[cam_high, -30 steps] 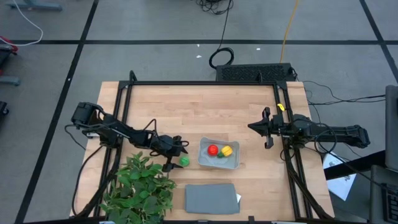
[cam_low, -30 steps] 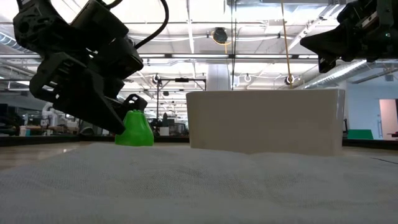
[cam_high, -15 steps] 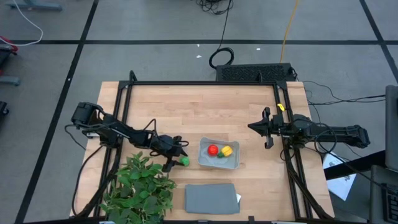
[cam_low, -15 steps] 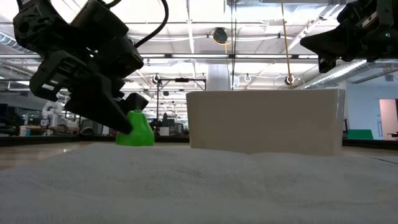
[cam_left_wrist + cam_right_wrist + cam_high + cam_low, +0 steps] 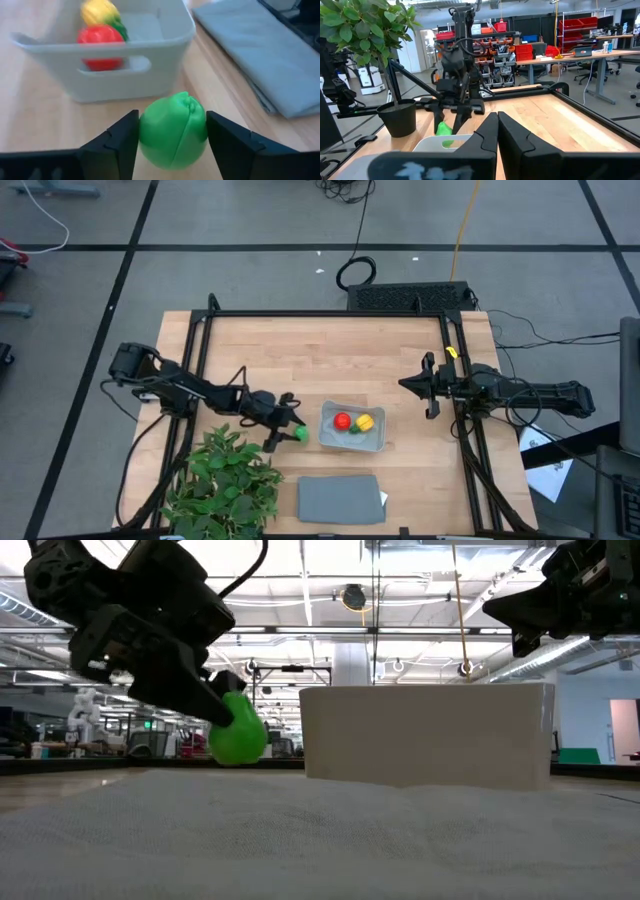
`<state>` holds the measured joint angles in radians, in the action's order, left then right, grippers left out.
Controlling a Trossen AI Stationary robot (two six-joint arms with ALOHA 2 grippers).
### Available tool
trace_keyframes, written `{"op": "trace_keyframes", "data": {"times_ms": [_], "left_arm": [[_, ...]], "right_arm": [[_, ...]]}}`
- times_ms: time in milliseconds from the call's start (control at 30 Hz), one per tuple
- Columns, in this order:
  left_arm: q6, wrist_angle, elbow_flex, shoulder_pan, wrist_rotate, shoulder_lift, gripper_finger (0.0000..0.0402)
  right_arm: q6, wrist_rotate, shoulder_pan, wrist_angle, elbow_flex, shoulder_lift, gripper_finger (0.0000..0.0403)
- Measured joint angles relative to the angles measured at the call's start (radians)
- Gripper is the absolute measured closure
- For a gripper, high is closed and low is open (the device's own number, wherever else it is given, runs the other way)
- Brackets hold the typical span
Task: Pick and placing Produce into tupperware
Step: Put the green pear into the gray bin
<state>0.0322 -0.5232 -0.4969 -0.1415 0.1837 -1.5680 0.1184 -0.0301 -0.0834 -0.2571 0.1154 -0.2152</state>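
Gripping the green round produce piece (image 5: 173,130), the left gripper (image 5: 287,423) holds it between both fingers, clear of the table in the low view, just beside the tupperware (image 5: 374,441) on its left-arm side. No brand, label or readable writing on anything here. Green piece: glossy plastic, a seam running down it, small nub on top. Tupperware is greyish translucent, rounded corners, with a slot handle in the near wall; the red round piece (image 5: 342,420) and the yellow piece with green top (image 5: 364,422) sit inside, touching each other. Right gripper (image 5: 430,387) is parked at the right side of the table, fingers closed on nothing. Potted plant (image 5: 225,480) and a flat grey rectangle (image 5: 340,499) lie along the near edge.
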Motion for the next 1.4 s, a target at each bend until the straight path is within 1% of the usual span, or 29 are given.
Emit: {"op": "trace_keyframes", "data": {"times_ms": [67, 233, 400, 633, 800, 933, 1233, 1300, 1400], "left_arm": [[0.011, 0.012, 0.0, 0.015, 0.0, 0.036, 0.0195], [0.045, 0.114, 0.0, 0.063, 0.0, 0.164, 0.0202], [0.065, 0.205, 0.0, 0.119, -0.001, 0.283, 0.0199], [0.06, 0.199, 0.0, 0.176, 0.001, 0.371, 0.0202], [0.01, 0.161, 0.0, 0.205, 0.002, 0.373, 0.0197], [-0.002, 0.128, 0.0, 0.208, 0.001, 0.358, 0.0194], [-0.04, -0.057, -0.001, 0.191, 0.002, 0.284, 0.0193], [-0.053, -0.045, -0.015, 0.191, 0.001, 0.254, 0.0193], [-0.062, -0.006, -0.077, 0.191, 0.005, 0.198, 0.0193]], "right_arm": [[0.0, 0.0, 0.0, 0.0, 0.0, 0.0, 0.0403], [0.0, 0.0, 0.0, 0.0, 0.0, 0.0, 0.0403], [0.0, 0.0, 0.0, 0.0, 0.0, 0.0, 0.0403], [0.0, 0.0, 0.0, 0.0, 0.0, 0.0, 0.0403], [0.0, 0.0, 0.0, -0.001, 0.0, 0.0, 0.0403], [0.0, 0.0, 0.0, -0.001, 0.0, 0.0, 0.0403], [-0.008, 0.001, 0.0, -0.001, 0.0, 0.0, 0.0403], [-0.01, 0.001, 0.0, -0.001, 0.0, 0.0, 0.0403], [-0.011, 0.001, 0.0, -0.005, 0.0, 0.0, 0.0403]]}}
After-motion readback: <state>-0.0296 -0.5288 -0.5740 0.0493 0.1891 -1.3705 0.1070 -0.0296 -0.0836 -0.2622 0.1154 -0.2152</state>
